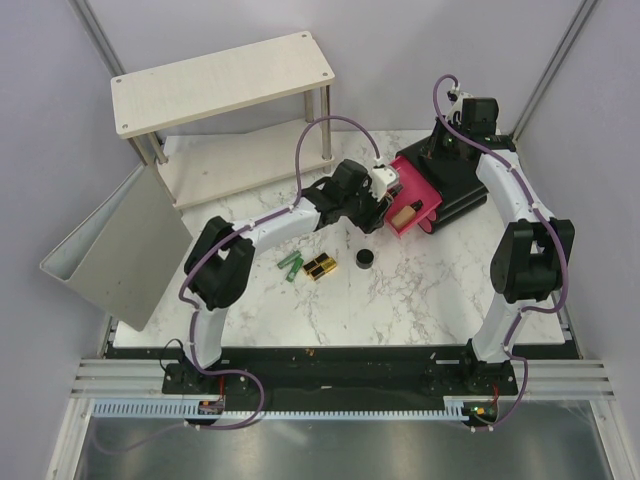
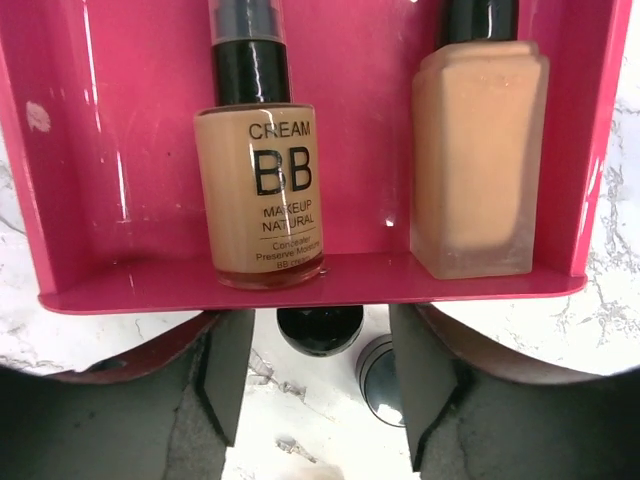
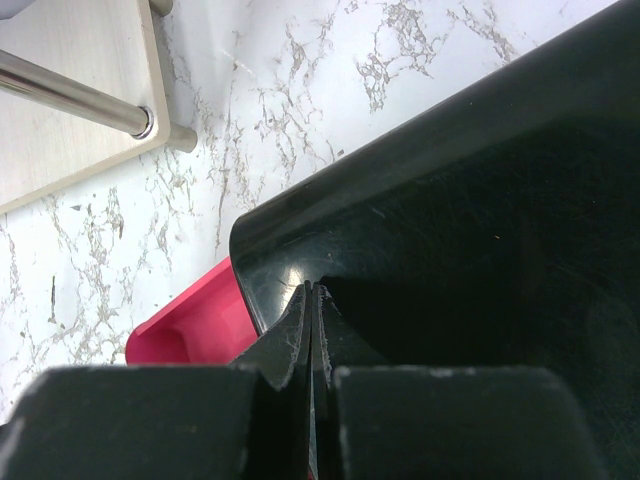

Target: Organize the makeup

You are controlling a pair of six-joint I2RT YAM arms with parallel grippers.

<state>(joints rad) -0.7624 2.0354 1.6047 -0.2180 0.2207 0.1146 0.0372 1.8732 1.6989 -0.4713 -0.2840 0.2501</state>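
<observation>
Two beige black-capped bottles lie in the pulled-out pink drawer [image 2: 120, 150]: a round one marked BB cream [image 2: 260, 195] and a square one [image 2: 478, 160]. My left gripper [image 2: 320, 350] hovers at the drawer's front edge, open, with the black knob between its fingers [image 2: 228, 370]. From above, that left gripper [image 1: 385, 200] is at the drawer [image 1: 425, 193]. On the table lie the round black jar [image 1: 365, 258], the black-and-gold case [image 1: 320, 267] and green tubes [image 1: 290, 265]. My right gripper [image 3: 313, 292] is shut, with its tips against the top of the black box [image 3: 480, 220].
The black box [image 1: 462, 190] stands at the back right with my right arm over it. A wooden shelf [image 1: 220, 80] stands at the back left. A grey bin [image 1: 115, 250] lies tilted off the table's left edge. Below the drawer front shows a black knob [image 2: 320, 328].
</observation>
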